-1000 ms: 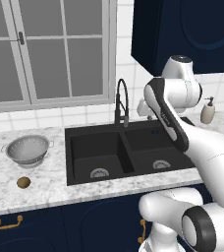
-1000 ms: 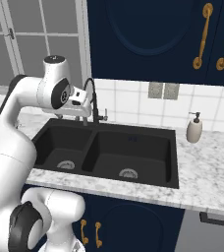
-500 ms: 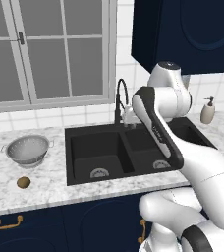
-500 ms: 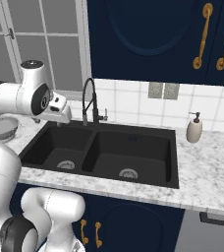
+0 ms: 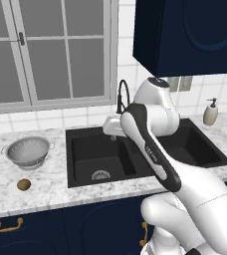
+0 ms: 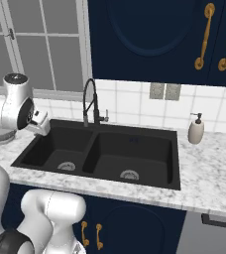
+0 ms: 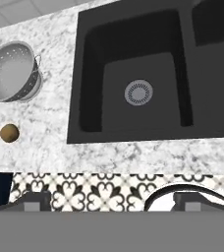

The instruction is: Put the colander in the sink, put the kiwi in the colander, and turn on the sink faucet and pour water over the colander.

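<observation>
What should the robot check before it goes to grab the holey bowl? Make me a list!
1. Colander upright on the counter, left of the sink: ok.
2. Nothing inside the colander: ok.
3. Kiwi lies apart from the colander, out of the way: ok.
4. Left basin of the sink free for the colander: ok.
5. End effector holds nothing: ok.
6. End effector over the colander: not ok, it hangs above the sink's left basin.

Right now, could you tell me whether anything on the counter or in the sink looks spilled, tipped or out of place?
Nothing stands out. The colander sits upright on the counter left of the sink, the kiwi lies apart in front of it.
</observation>
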Robot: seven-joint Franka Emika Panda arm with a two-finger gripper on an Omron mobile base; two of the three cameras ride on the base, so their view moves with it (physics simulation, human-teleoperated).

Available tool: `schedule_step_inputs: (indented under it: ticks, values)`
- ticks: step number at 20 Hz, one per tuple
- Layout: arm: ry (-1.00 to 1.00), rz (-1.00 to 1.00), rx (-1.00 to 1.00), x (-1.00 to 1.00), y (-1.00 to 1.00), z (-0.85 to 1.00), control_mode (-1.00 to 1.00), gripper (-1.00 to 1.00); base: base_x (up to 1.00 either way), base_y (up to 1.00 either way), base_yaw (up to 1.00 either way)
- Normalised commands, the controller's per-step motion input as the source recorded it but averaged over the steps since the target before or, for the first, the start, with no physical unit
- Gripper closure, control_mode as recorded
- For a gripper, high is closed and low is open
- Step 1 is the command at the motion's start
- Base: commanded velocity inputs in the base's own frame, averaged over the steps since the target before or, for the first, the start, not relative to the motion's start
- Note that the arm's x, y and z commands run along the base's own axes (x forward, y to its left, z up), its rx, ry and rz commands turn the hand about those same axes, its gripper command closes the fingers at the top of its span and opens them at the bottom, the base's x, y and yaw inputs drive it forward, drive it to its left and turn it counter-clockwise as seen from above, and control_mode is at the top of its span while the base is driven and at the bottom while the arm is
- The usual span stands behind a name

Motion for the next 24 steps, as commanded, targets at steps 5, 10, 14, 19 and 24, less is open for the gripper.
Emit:
schedule_step_inputs:
  ticks: [5,10,14,19,24]
  values:
    - [-0.02,-0.03,0.08,0.00,0.84,-0.07,-1.00,-1.00,0.00,0.00,0.00]
    - [0.00,-0.05,0.06,0.03,0.93,-0.11,-1.00,-1.00,0.00,0.00,0.00]
    - [0.00,-0.05,0.01,0.19,0.79,-0.24,-1.00,-1.00,0.00,0.00,0.00]
    - [0.00,-0.05,0.03,0.40,0.57,-0.29,-1.00,-1.00,0.00,0.00,0.00]
    - [0.06,-0.06,0.03,0.60,0.55,-0.23,-1.00,-1.00,0.00,0.00,0.00]
